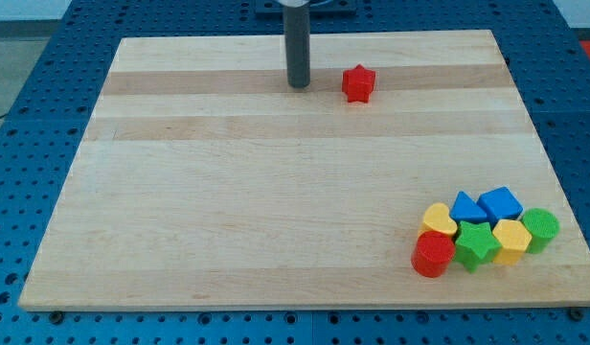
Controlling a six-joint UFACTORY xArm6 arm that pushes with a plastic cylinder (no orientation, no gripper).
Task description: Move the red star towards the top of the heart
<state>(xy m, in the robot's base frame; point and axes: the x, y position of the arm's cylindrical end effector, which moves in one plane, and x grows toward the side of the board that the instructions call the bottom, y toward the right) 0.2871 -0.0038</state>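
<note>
The red star (358, 83) lies on the wooden board (228, 192) near the view's top, right of centre. My tip (298, 85) rests on the board just left of the star, a small gap apart. The yellow heart (438, 219) sits at the lower right, at the left end of a cluster of blocks, far below the star.
The cluster at the lower right also holds a red cylinder (432, 255), a green star (476, 244), a blue triangular block (466, 206), a blue block (501, 203), a yellow block (511, 240) and a green cylinder (539, 228).
</note>
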